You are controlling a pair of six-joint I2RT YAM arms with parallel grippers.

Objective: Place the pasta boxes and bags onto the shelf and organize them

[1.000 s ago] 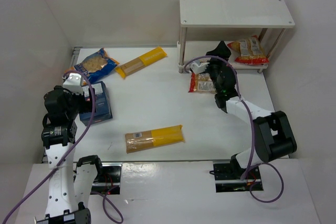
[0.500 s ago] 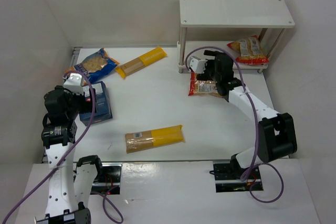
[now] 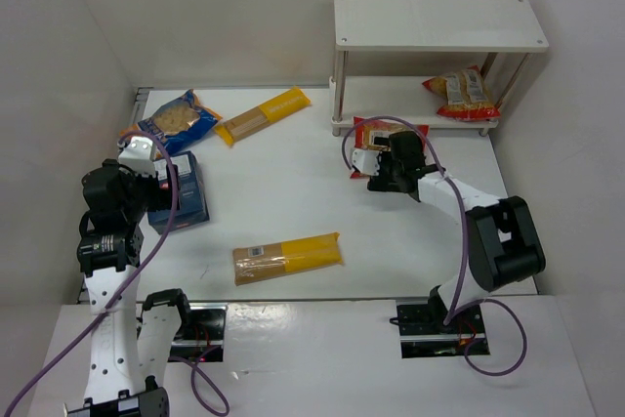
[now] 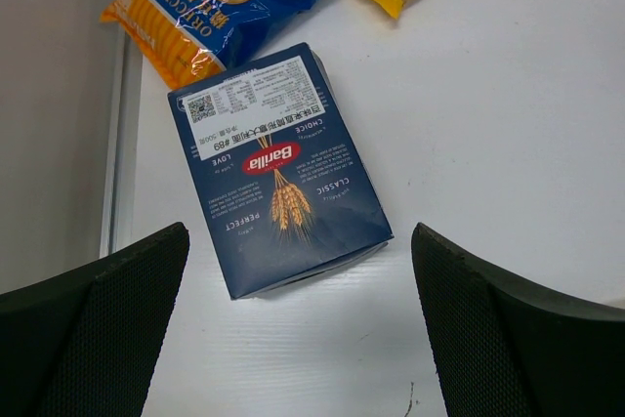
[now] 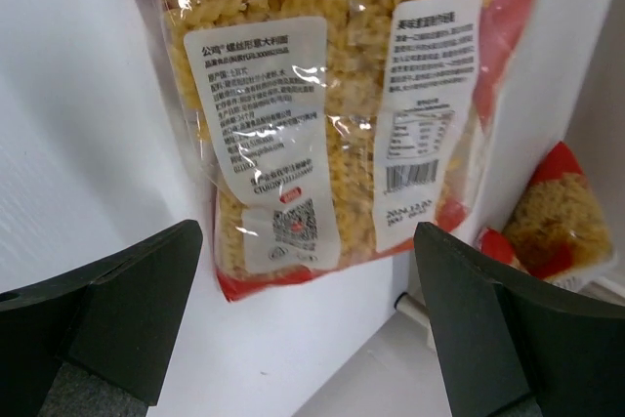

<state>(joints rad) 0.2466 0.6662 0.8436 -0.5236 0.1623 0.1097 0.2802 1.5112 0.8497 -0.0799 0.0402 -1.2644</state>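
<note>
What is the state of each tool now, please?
Left tool: open, holding nothing, above the dark blue box.
Right tool: open, holding nothing, facing the nearer red-and-yellow bag.

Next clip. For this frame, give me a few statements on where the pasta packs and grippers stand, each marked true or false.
1. The right gripper is open, not gripping the front red-and-yellow bag. True.
2. The shelf holds two packs on its top board. False: none there; the other red-and-yellow bag lies on the lower board.
3. The left gripper is shut on the dark blue box. False: it is open above the box.
4. The far spaghetti pack and near spaghetti pack lie on the table. True.
5. The blue-and-orange bag is shelved. False: it lies on the table.
</note>
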